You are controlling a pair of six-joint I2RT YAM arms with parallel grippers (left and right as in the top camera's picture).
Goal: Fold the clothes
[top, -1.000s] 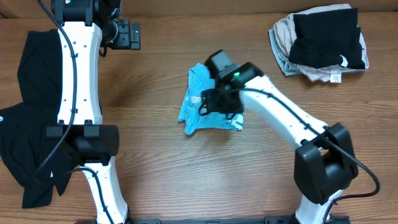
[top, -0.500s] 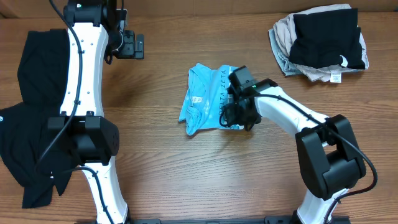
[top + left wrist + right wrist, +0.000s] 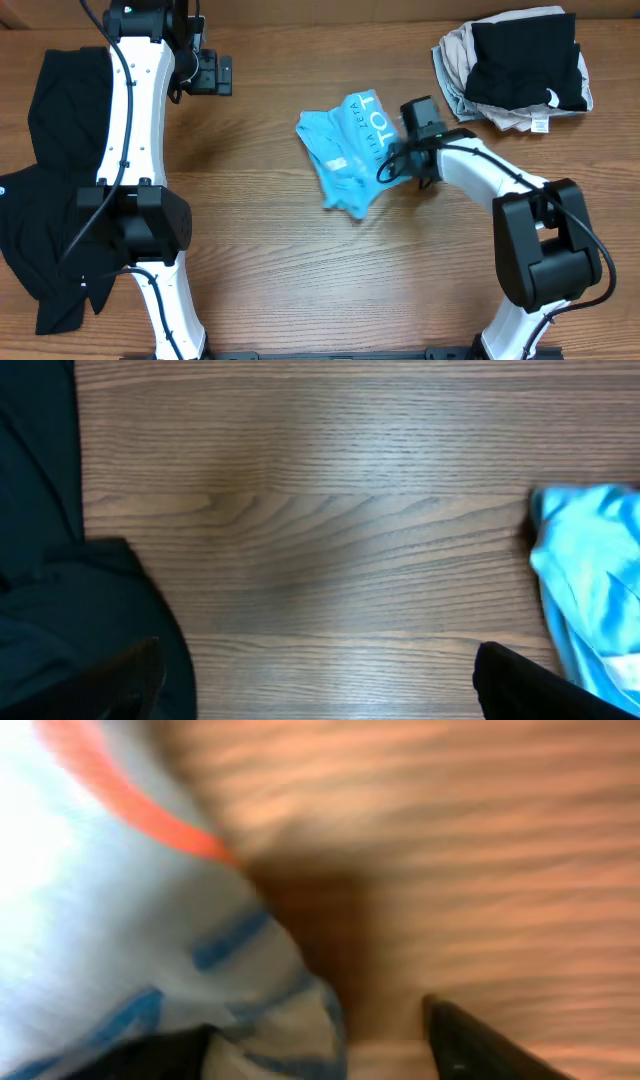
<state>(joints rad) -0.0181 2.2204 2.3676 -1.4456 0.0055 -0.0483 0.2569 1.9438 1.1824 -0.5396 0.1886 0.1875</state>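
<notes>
The clothes lie in three places. A light blue T-shirt (image 3: 345, 155) sits crumpled mid-table with white lettering on its upper right; it also shows in the left wrist view (image 3: 595, 590). A black garment (image 3: 45, 190) is spread at the left edge. My right gripper (image 3: 398, 165) is at the T-shirt's right edge. In its blurred wrist view the right gripper (image 3: 320, 1055) stands open, the T-shirt's (image 3: 130, 920) hem lying against the left finger and bare wood by the right one. My left gripper (image 3: 215, 72) hovers open at the far left; its fingers (image 3: 530, 685) hold nothing.
A pile of beige and black clothes (image 3: 515, 70) lies at the far right corner. The black garment (image 3: 50, 610) fills the left of the left wrist view. Both arm bases stand at the table's (image 3: 300, 270) near edge.
My right gripper has swung down and to the right, and the T-shirt has been dragged and turned with it, its lettering now on top. The left arm has barely moved.
</notes>
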